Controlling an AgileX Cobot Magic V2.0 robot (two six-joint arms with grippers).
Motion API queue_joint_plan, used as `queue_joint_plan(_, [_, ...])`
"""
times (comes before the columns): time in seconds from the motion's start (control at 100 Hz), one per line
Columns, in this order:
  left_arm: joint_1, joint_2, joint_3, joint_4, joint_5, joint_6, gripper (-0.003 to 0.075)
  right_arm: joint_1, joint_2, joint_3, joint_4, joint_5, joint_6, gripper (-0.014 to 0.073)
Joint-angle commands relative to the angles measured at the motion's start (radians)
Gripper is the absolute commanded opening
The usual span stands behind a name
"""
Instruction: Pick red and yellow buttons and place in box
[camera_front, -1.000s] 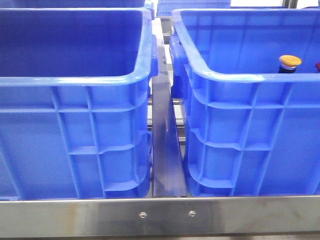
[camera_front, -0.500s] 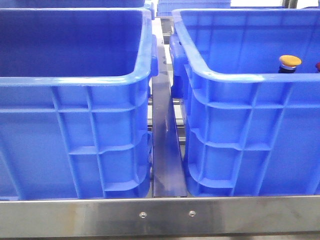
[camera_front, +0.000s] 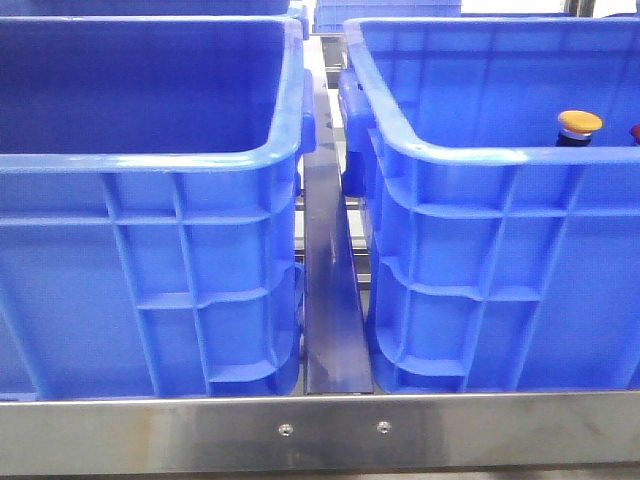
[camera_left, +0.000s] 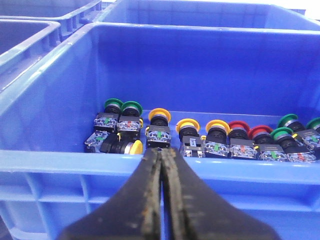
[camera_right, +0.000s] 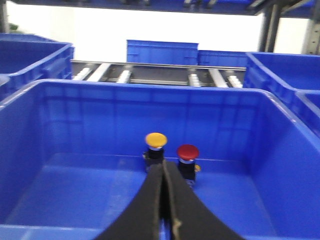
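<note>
A: Where are the task's things seen?

B: An orange-yellow mushroom-cap push button (camera_right: 156, 144) and a red mushroom-cap push button (camera_right: 188, 157) are seen upright, just beside each other, on the floor of a deep blue plastic crate (camera_right: 280, 165) near its far wall. In the front view this is the right-hand crate, where the yellow cap (camera_front: 580, 124) shows above the near rim. A second blue ribbed crate (camera_front: 150, 160) is seen on the left, with a steel divider rail (camera_front: 335, 300) between the two.

A: How are the tools held?

B: The right gripper (camera_right: 164, 210) is seen with its dark jaws pressed together, nothing pinched, hung above the near rim in line with the two buttons. The left gripper (camera_left: 161, 200) is likewise closed on nothing, over the rim of a third blue crate (camera_left: 50, 160) stocked with a row of green, yellow and red push buttons (camera_left: 210, 137).

A: Which step is judged to be in hand?

B: Both buttons appear already placed in a box, so a placing may be finished, or a fresh pick not yet begun; it cannot be settled. For a further pick, the jaws would need to be spread and lowered over one cap in the stocked row.
</note>
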Motion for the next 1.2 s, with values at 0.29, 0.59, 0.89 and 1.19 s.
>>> queue_joint_plan(0.29, [-0.009,-0.032,0.019,-0.008,-0.059,-0.001,-0.0020,0.006,-0.016,0.146,-0.410,-0.243,0.477,-0.0096])
queue_joint_plan(0.59, [-0.009,-0.032,0.019,-0.008,-0.059,-0.001,-0.0020,0.000,-0.016,0.146,-0.410,-0.250,0.477,-0.0096])
queue_joint_plan(0.89, [-0.009,-0.032,0.019,-0.008,-0.059,-0.001,-0.0020,0.000,-0.016,0.146,-0.410,-0.247,0.477,-0.0096])
queue_joint_plan(1.19, [-0.009,-0.032,0.019,-0.008,-0.059,-0.001,-0.0020,0.000,-0.016,0.146,-0.410,-0.247,0.477,-0.0096])
